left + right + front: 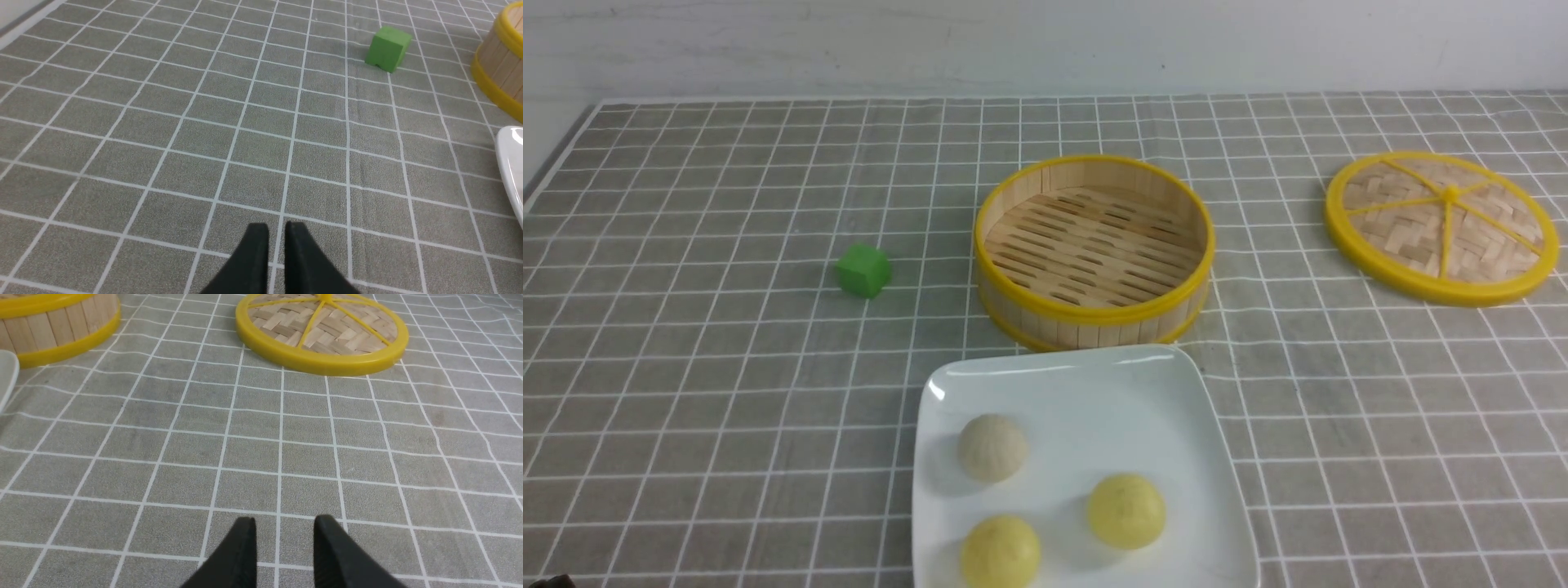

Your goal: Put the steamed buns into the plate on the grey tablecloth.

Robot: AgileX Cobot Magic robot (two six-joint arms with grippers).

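All 3 steamed buns sit in the plate (1176, 425) on the grey tablecloth (727, 392): off-white bun (992, 447) toward the plate's left side, yellow bun (1126, 510) and 2nd yellow bun (1001, 553) nearer the robot.

Left gripper (276, 234): jaws nearly together w/ thin slit, holding nothing, over bare cloth. Green cube (387, 48) ahead of it, well apart; steamer (500, 69) wall and plate rim off to the right.

Right gripper (284, 531): narrow gap, empty. Woven lid (322, 330) lies flat ahead, steamer off to the other side. Nothing stands btwn either claw and these.
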